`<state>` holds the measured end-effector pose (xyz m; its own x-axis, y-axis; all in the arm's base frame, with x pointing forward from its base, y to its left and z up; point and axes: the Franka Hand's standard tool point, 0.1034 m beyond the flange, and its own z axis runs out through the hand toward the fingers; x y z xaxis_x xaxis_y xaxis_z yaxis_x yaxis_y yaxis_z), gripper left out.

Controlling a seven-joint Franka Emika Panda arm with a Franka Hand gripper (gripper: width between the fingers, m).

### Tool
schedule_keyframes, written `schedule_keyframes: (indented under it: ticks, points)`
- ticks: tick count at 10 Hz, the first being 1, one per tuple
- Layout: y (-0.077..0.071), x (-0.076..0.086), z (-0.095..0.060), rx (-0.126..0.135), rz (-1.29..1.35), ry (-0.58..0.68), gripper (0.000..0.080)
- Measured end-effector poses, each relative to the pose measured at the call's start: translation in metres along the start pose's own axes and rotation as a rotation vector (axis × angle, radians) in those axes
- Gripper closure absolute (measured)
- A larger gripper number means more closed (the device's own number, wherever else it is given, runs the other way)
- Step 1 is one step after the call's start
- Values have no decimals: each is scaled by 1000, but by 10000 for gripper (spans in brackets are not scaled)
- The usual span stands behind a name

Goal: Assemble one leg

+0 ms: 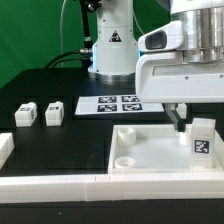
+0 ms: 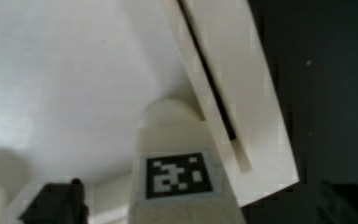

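A leg (image 1: 203, 140), a small white block with a black-and-white tag, stands upright on the large white square panel (image 1: 150, 150) near its edge at the exterior view's right. My gripper (image 1: 197, 122) hangs just over it, open. One dark finger (image 1: 180, 118) shows beside the leg; the other is hidden. In the wrist view the leg (image 2: 179, 160) sits between the two fingers (image 2: 51, 205) with a gap on each side, and the gripper (image 2: 194, 212) straddles it. The panel (image 2: 69, 80) fills much of that view.
Two more legs (image 1: 25, 114) (image 1: 53, 113) lie on the black table at the exterior view's left. The marker board (image 1: 110, 104) lies behind the panel. Long white bars lie along the front (image 1: 50, 186) and at the left edge (image 1: 5, 148). The robot base (image 1: 112, 50) stands at the back.
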<state>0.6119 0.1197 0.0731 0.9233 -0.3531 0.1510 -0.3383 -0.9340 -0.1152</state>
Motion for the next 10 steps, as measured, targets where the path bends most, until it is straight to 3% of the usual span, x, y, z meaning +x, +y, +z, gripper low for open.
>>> schedule_keyframes:
  ticks: [2, 4, 5, 6, 7, 8, 10]
  points:
    - [1, 1, 0, -1, -151, 2, 151]
    - [1, 1, 0, -1, -142, 2, 151]
    - [1, 1, 0, -1, -142, 2, 287]
    - [2, 1, 0, -1, -142, 2, 287]
    - [2, 1, 0, -1, -142, 2, 426]
    - [2, 2, 0, -2, -141, 2, 509]
    - [2, 2, 0, -2, -120, 2, 509]
